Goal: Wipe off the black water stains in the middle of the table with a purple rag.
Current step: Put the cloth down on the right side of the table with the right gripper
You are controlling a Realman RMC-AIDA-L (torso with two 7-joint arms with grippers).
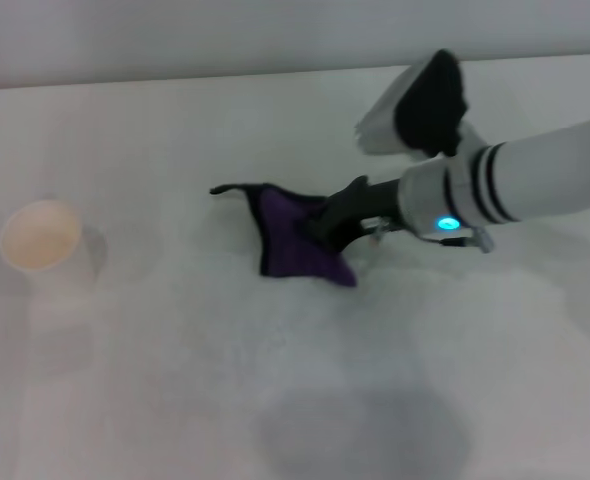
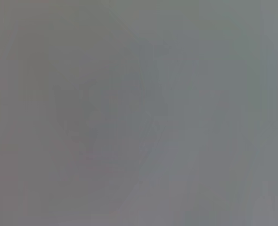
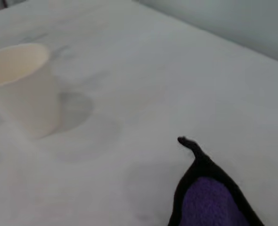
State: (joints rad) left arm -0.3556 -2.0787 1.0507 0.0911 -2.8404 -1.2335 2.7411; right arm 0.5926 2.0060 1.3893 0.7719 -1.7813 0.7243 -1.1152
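The purple rag (image 1: pixel 293 238) lies bunched on the white table (image 1: pixel 175 380) near its middle, its black-edged corner stretched out to the left. My right gripper (image 1: pixel 327 228) reaches in from the right and is shut on the rag's right side, pressing it to the table. The rag's black-edged corner also shows in the right wrist view (image 3: pixel 206 197). The black water stain is not visible; it may be under the rag. My left gripper is out of view; the left wrist view shows only blank grey.
A cream paper cup (image 1: pixel 41 240) stands at the table's left, also in the right wrist view (image 3: pixel 23 87). A white and black camera sits on my right arm. The table's far edge meets a pale wall.
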